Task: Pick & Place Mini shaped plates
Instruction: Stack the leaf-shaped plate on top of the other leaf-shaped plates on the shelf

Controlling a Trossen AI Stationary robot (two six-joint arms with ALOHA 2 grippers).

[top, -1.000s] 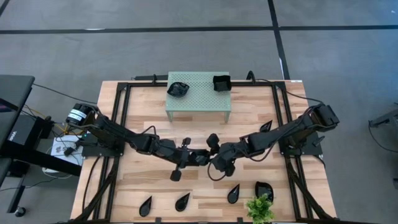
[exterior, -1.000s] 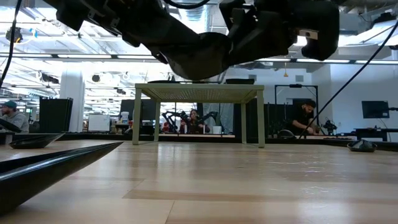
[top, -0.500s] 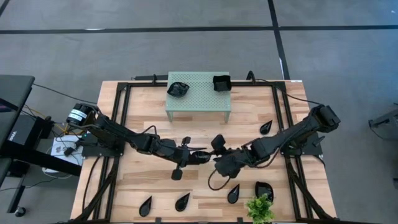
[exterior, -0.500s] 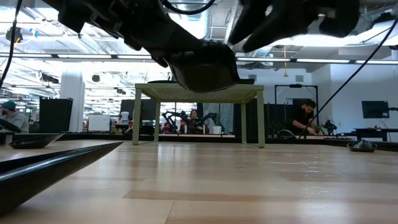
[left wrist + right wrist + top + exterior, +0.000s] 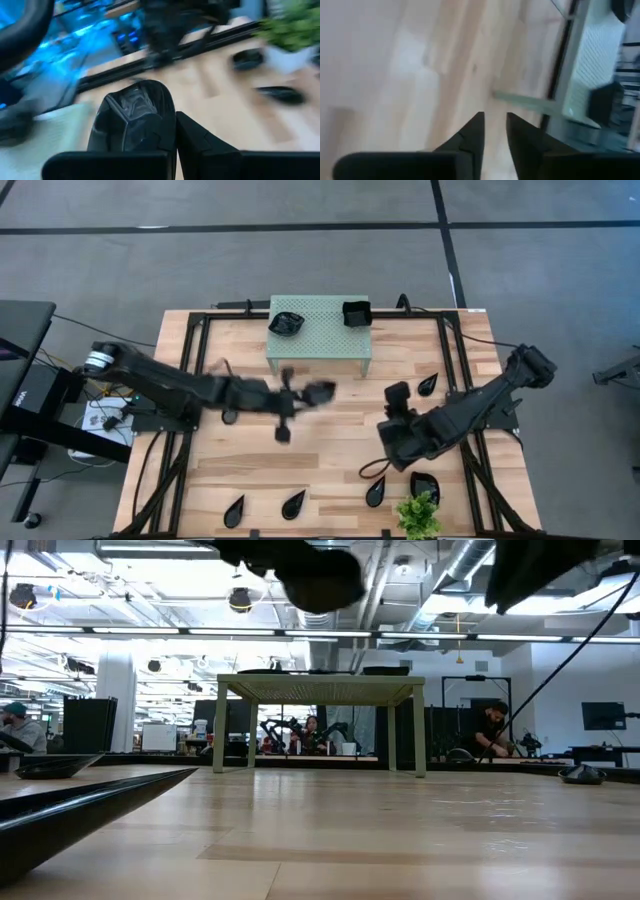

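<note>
Near edge of the table (image 5: 330, 465): two teardrop plates, the left teardrop (image 5: 234, 509) and the middle teardrop (image 5: 293, 503), lie flat on the wood, well apart from both arms. Further right along that edge, a third teardrop (image 5: 376, 492) and a rounded plate (image 5: 424, 485) sit just beside the plant (image 5: 418, 515).

Mid-table, right side: right gripper (image 5: 391, 442) hovers above the wood near the third teardrop. Wrist view shows its fingers (image 5: 470, 137) narrowly parted with bare table between them; nothing held. Right edge beyond it: one more teardrop, the edge teardrop (image 5: 428, 384), lies flat near the frame rail.

Mid-table, left of centre: left gripper (image 5: 312, 393) is raised above the table, just in front of the stand (image 5: 318, 340). It is clamped on a glossy black plate, the held plate (image 5: 134, 117), which stands up between the fingers (image 5: 200, 147) in the wrist view. In the low view only dark blurred arm parts show along the top; grip not readable there.

Far side: stand is upright on its legs, top surface level. Two plates rest on it, well apart: a crumpled-looking one, the left stand plate (image 5: 286, 322), at the left corner, and a square one, the right stand plate (image 5: 356, 312), at the right corner.

Beyond the table, low view: a seated person (image 5: 490, 735) at a bench.
</note>
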